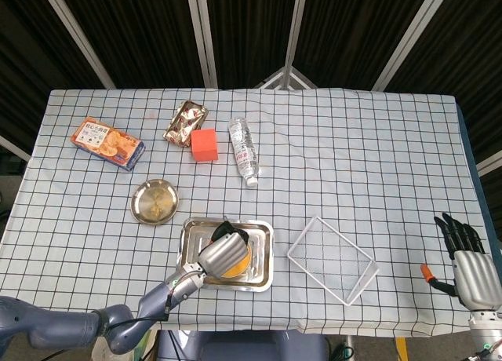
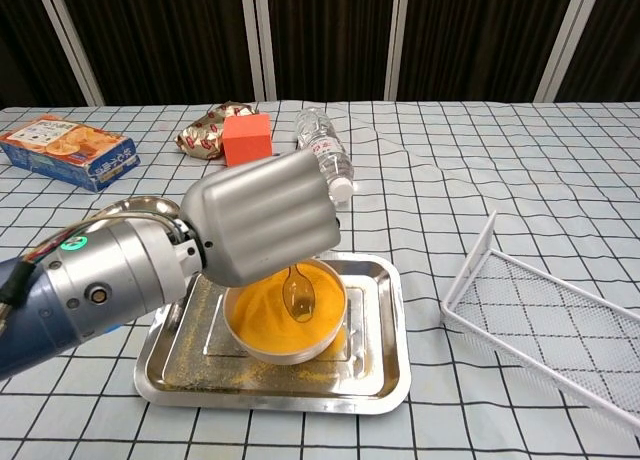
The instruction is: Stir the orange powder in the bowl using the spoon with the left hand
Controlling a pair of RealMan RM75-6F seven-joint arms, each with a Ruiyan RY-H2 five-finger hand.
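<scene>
A white bowl (image 2: 288,348) of orange powder (image 2: 262,312) sits in a steel tray (image 2: 370,380) near the table's front edge. My left hand (image 2: 262,218) hovers over the bowl and holds a clear spoon (image 2: 299,295), whose scoop dips into the powder. From above, the left hand (image 1: 222,253) covers most of the bowl (image 1: 242,260) inside the tray (image 1: 262,234). My right hand (image 1: 469,268) hangs off the table's right front corner with fingers spread, holding nothing.
A white wire basket (image 1: 332,259) lies right of the tray. Behind it are a small metal dish (image 1: 154,202), an orange block (image 1: 204,144), a water bottle (image 1: 244,151), a snack packet (image 1: 184,121) and a cracker box (image 1: 107,142).
</scene>
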